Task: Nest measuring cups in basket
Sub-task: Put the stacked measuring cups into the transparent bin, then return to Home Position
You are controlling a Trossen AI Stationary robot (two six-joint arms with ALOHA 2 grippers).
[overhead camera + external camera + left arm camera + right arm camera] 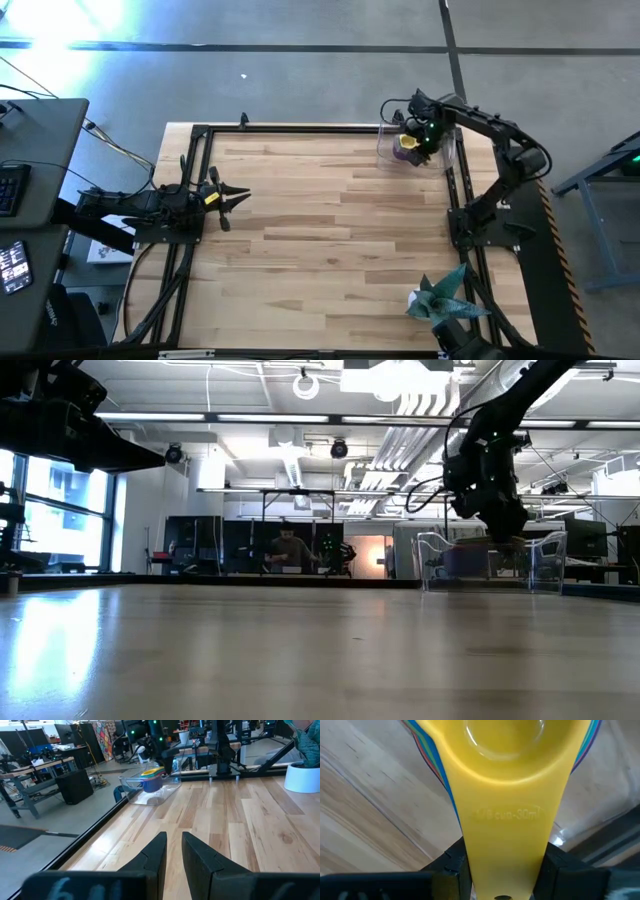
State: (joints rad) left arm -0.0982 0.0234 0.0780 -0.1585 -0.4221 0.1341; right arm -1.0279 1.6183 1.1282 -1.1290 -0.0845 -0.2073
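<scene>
R gripper (418, 138) over the basket (388, 146) at the table's (330, 220) far right corner, just inside the black frame (200, 131). Wrist view: R fingers (451, 865) clamp either side of the yellow cup's (506, 780) flat handle, held at a narrow gap set by handle width. Handle carries embossed lettering. Yellow bowl sits on top of a nested stack (425, 750); edges of other cups show beneath as thin coloured bands — blue, green, red/orange on one side, purple + blue on the other. Individual cups under it can't be told apart.

High view: purple + yellow visible inside basket below the gripper; rest hidden by the arm. Low view: basket (492, 560) stands flat on the tabletop, clear walls, R gripper (505, 525) dipping into it from above.

L wrist view: basket (150, 785) seen across the table w/ coloured stack in it, yellow on top.

L gripper (232, 198) parked at the table's left edge, about midway along it, off the surface, pointing toward table centre. L fingers (202, 862) nearly together, narrow slit between, holding nothing.

Teal spiky plant (440, 295) in white pot at near right corner. Person (288, 550) seated far back in the room.
</scene>
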